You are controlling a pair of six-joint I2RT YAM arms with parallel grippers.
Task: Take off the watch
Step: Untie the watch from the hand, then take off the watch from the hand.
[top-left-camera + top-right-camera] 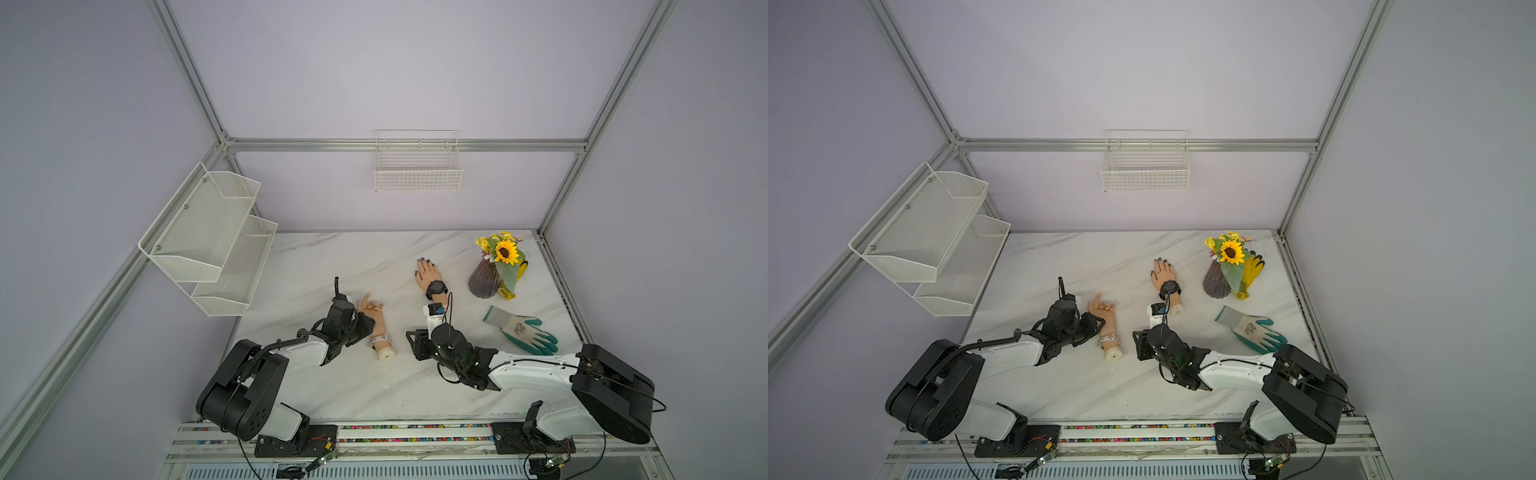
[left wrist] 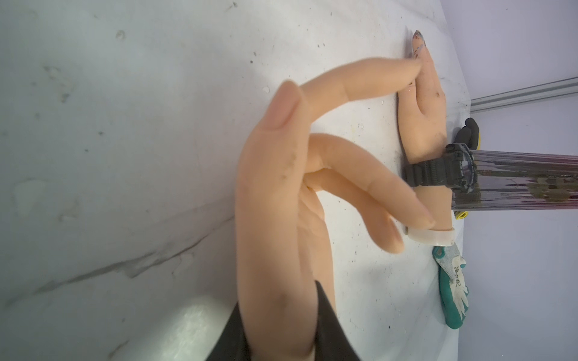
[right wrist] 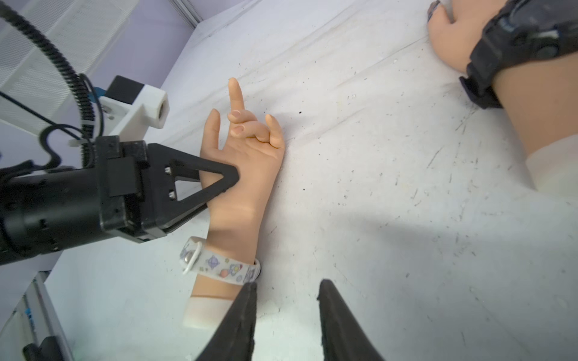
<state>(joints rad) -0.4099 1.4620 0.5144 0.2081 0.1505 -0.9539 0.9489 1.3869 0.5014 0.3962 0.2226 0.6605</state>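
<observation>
While clamping the mannequin hand (image 3: pixel 250 162) across its palm with the left claw (image 3: pixel 222 192), pins it palm-up left of the desk (image 3: pixel 375 187) centre. Wears the white patterned watch (image 3: pixel 225 268) round the wrist. Hovers the right claw (image 3: pixel 287 284) just beside that strap, jaws parted, grasping nothing.

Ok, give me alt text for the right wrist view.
The left end effector clamps a palm-up mannequin hand on the white table, a white patterned watch on its wrist. The right end effector is open and empty beside that watch; a second mannequin hand wears a black watch.
</observation>
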